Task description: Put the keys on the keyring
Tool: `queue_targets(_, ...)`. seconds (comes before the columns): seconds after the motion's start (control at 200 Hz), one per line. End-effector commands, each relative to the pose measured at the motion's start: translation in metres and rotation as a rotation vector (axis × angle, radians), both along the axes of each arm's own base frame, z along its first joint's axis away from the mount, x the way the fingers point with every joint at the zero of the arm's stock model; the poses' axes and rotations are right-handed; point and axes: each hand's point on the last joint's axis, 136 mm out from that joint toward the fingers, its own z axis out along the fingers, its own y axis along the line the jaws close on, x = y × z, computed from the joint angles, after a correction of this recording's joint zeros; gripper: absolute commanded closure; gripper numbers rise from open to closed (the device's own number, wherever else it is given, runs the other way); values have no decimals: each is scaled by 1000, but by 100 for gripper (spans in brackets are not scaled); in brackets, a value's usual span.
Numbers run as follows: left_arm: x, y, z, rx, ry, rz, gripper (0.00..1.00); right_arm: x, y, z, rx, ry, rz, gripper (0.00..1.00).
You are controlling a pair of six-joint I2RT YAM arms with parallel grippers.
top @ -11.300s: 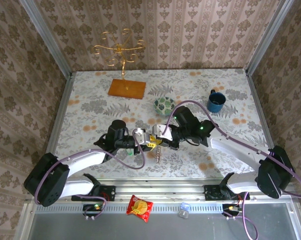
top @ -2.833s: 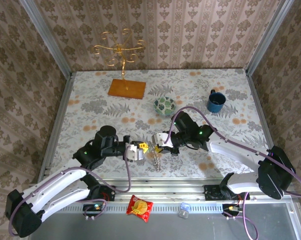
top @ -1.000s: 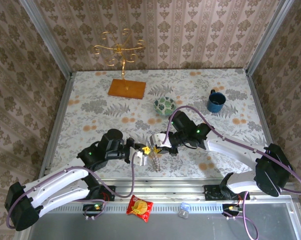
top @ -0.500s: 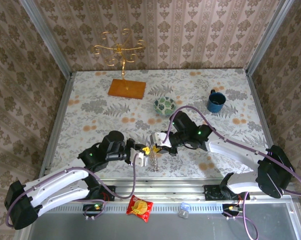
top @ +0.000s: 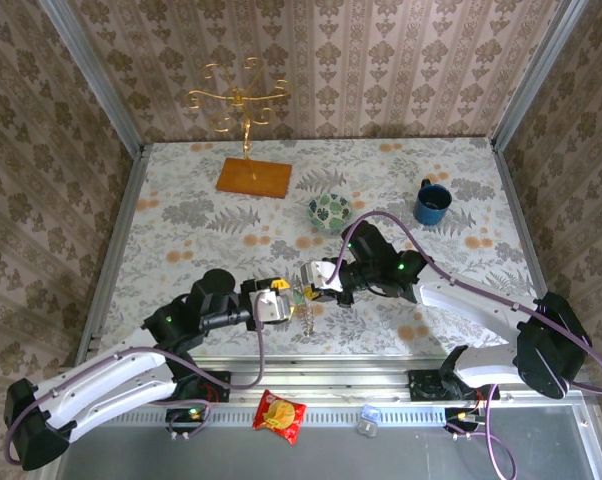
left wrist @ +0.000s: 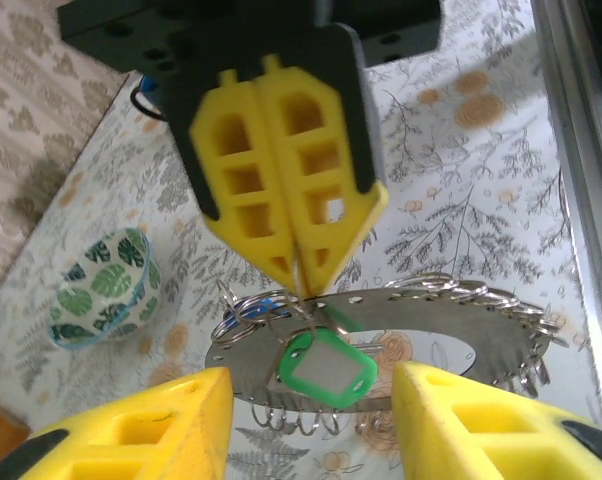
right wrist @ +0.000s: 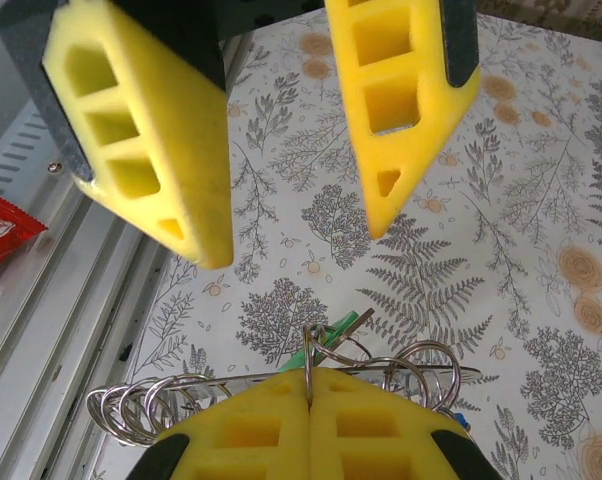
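The keyring [left wrist: 481, 320] is a flat grey metal ring with a wide open centre and small wire loops along its rim. It hangs on edge above the table. My right gripper [right wrist: 309, 375] is shut on one wire loop at its near rim, also seen from the left wrist [left wrist: 299, 285]. A green-headed key [left wrist: 326, 365] hangs from that loop, and a blue-headed key [left wrist: 263, 303] lies at the rim beside it. My left gripper [left wrist: 311, 400] stands open, its pads on either side of the green key without touching it. From above, both grippers [top: 281, 300] [top: 309, 280] meet at the table's front centre.
A green-patterned bowl [top: 330, 211] stands behind the grippers, a blue mug [top: 432, 203] at the back right. An orange board with a gold stand [top: 253, 177] is at the back left. A red snack packet [top: 279, 415] lies on the metal rail [left wrist: 581, 150] in front.
My left gripper has opened wider, letting go of the green key, and has drawn back a little to the left. The right gripper still pinches the loop.
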Motion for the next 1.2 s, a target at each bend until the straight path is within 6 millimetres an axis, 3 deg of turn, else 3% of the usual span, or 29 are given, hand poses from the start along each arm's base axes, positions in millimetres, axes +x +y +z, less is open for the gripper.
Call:
queue_targets(0.0, 7, 3, 6, -60, 165, 101, 58, -2, 1, 10, 32, -21, 12, 100)
queue_targets(0.08, 11, 2, 2, -61, 227, 118, 57, -2, 1, 10, 33, -22, 14, 100)
queue_targets(0.205, 14, -4, -14, -18, 283, 113, 49, -3, 1, 11, 36, -22, 16, 100)
queue_targets(0.35, 19, -12, -18, -20, 276, 93, 41, -3, 2, 11, 36, -19, 20, 100)
queue_targets(0.7, 26, -19, -27, -27, 267, 90, 37, -4, 2, 11, 40, -21, 24, 100)
queue_targets(0.785, 22, -21, -27, -37, 280, 63, 43, -3, 3, 11, 41, -22, 22, 100)
queue_targets(1.07, 10, -23, -35, -23, 327, 1, 82, -1, 4, 13, 52, -28, 10, 100)
queue_targets(1.195, 6, -23, -38, -27, 350, -12, 93, 0, 5, 16, 72, -24, 3, 100)
